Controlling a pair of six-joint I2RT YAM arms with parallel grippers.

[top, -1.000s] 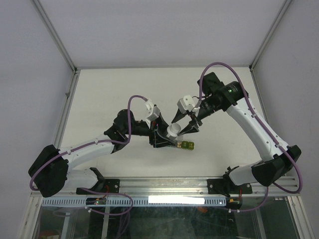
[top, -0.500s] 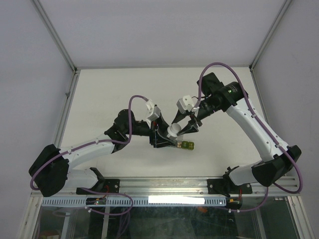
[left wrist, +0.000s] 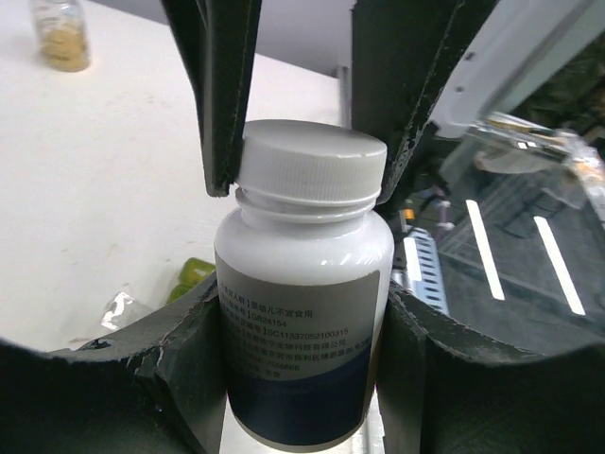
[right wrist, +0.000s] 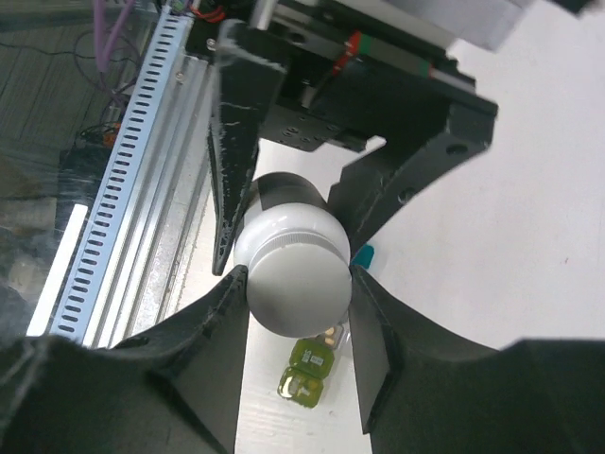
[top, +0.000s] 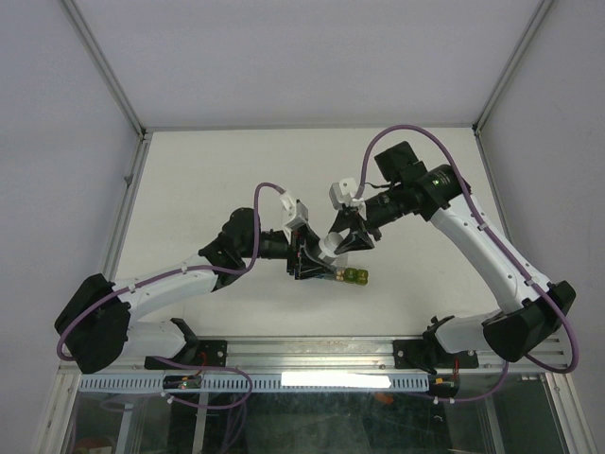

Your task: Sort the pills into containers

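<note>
My left gripper (top: pixel 304 255) is shut on the body of a white bottle with a dark label (left wrist: pixel 302 322) and holds it above the table; in the left wrist view its fingers (left wrist: pixel 189 340) press both sides. My right gripper (top: pixel 337 242) is shut on the bottle's white cap (right wrist: pixel 295 274), one finger (right wrist: pixel 227 312) on each side. The cap sits on the bottle. The containers (top: pixel 351 276) lie on the table just under and right of the bottle. Their green end cubes (right wrist: pixel 310 372), a clear part beside them and a bit of teal (right wrist: pixel 365 253) show. No loose pills are visible.
A small amber bottle (left wrist: pixel 61 33) stands on the table, seen far off in the left wrist view. A scrap of clear wrapping (left wrist: pixel 118 307) lies near the green cubes (left wrist: pixel 189 276). The metal rail (top: pixel 312 352) at the near table edge runs just below the grippers.
Both wrists have turned and shifted slightly, the right wrist and forearm moving left. The bottle stays held between the two grippers above the strip.
</note>
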